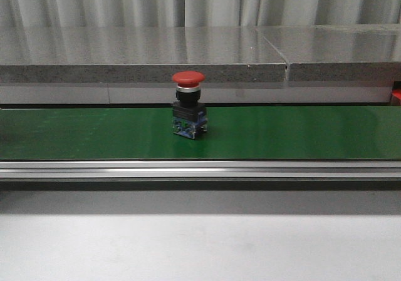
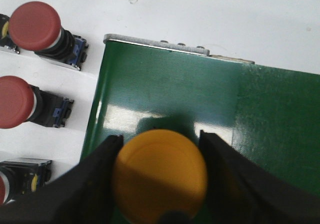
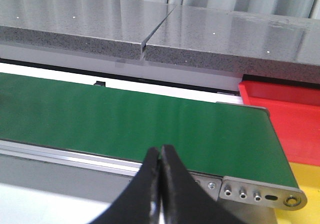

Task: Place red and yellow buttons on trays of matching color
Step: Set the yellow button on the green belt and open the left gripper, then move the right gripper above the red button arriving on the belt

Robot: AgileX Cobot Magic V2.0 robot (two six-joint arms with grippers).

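Green belt (image 2: pixel 200 104) is waiting; my left gripper (image 2: pixel 159 184) is gripping a round yellow button (image 2: pixel 159 176), right gripper (image 3: pixel 160 184) clenched empty. Next, I am lowering it gently.

Matt green belt (image 1: pixel 301 134), brushed metal rail (image 1: pixel 200 169), speckled polished stone ledge (image 1: pixel 125 56), glossy plastic yellow button (image 2: pixel 160 176), smooth red tray (image 3: pixel 295 119).
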